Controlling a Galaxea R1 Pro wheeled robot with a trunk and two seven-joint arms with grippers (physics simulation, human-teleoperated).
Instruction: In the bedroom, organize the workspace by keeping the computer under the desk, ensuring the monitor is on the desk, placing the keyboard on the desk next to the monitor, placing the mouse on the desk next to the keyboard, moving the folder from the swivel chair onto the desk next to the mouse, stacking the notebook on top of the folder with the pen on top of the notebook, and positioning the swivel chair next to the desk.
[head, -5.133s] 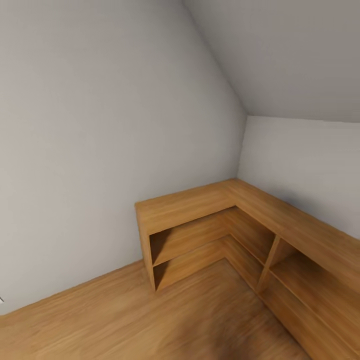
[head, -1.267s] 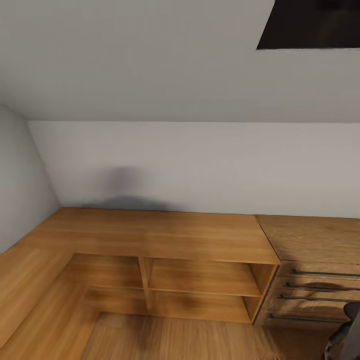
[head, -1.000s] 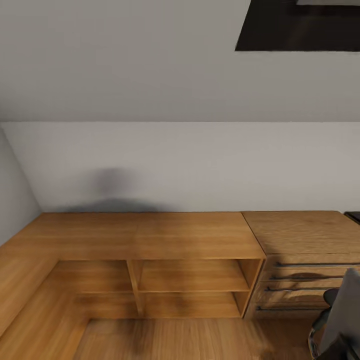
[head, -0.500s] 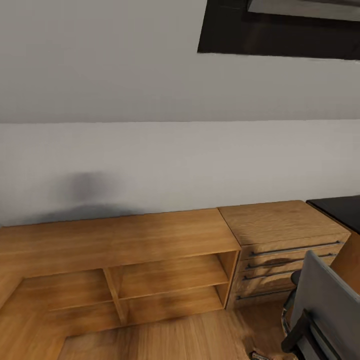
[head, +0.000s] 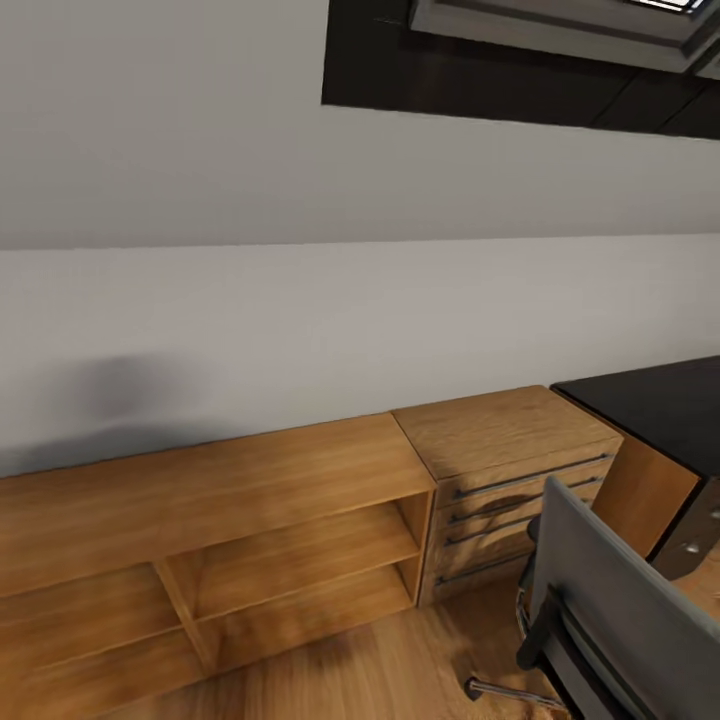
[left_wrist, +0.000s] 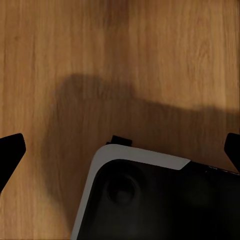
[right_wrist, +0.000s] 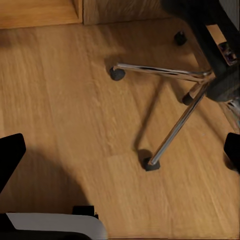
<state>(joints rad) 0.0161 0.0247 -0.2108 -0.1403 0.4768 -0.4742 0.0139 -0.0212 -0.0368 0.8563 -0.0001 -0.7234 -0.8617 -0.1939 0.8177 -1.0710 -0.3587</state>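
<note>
1. I see the swivel chair (head: 610, 600) close at my right, just beside the black counter (head: 660, 405) and the wooden dresser (head: 505, 450).
2. My left hand (left_wrist: 120, 150) and right hand (right_wrist: 120, 150) both hang wide open over the plank floor (right_wrist: 75, 100), holding nothing.
3. I judge that nothing shown is sorted yet; the folder and the rest remain to be found.

Grey swivel chair (head: 620, 610) with chrome legs beyond my right tool (right_wrist: 120, 150), black worktop (head: 660, 405), grained light-wood dresser (head: 505, 470), honey-wood shelves (head: 200, 540), plank floor (right_wrist: 60, 100) under both black-fingered tools.
</note>
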